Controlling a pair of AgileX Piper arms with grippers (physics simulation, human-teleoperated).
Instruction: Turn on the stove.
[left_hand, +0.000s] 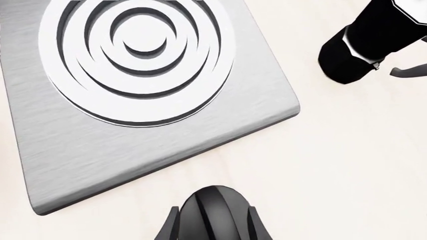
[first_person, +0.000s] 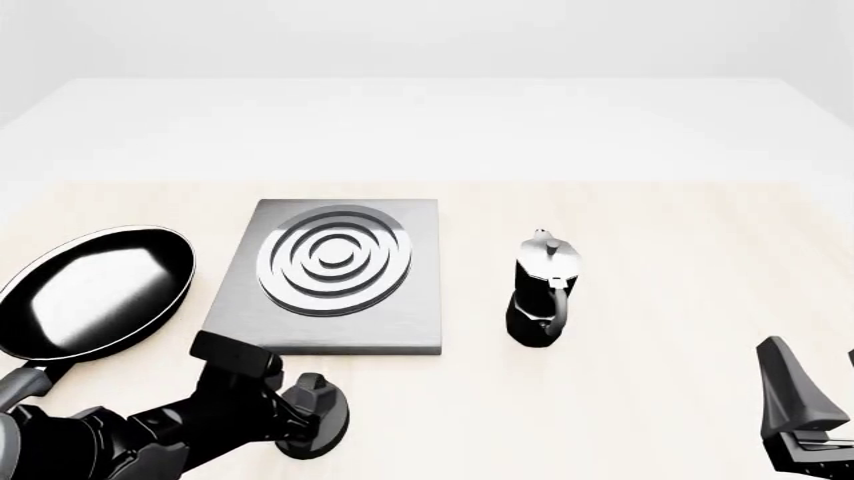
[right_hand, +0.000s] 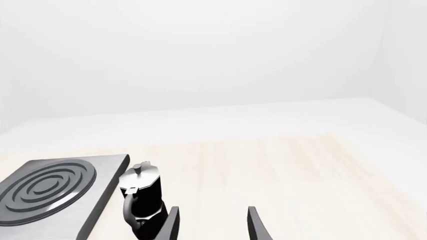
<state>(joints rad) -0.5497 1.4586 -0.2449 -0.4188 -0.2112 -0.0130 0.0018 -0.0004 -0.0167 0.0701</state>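
Note:
The stove (first_person: 347, 275) is a flat brushed-grey slab with raised silver rings, left of the table's middle; it also shows in the left wrist view (left_hand: 147, 100) and the right wrist view (right_hand: 53, 192). Its small black round knob (left_hand: 213, 202) sits on the table just in front of the slab. My left gripper (left_hand: 213, 227) is open, with a finger on each side of the knob and close against it. In the front view the left gripper (first_person: 315, 418) covers only the left part of the knob. My right gripper (first_person: 817, 390) is open and empty at the near right, and shows in its own wrist view (right_hand: 213, 225).
A black-and-silver moka pot (first_person: 545, 292) stands right of the stove, also in the left wrist view (left_hand: 370, 40) and the right wrist view (right_hand: 143, 200). A glossy black frying pan (first_person: 94, 290) lies left of the stove, its handle toward the left arm.

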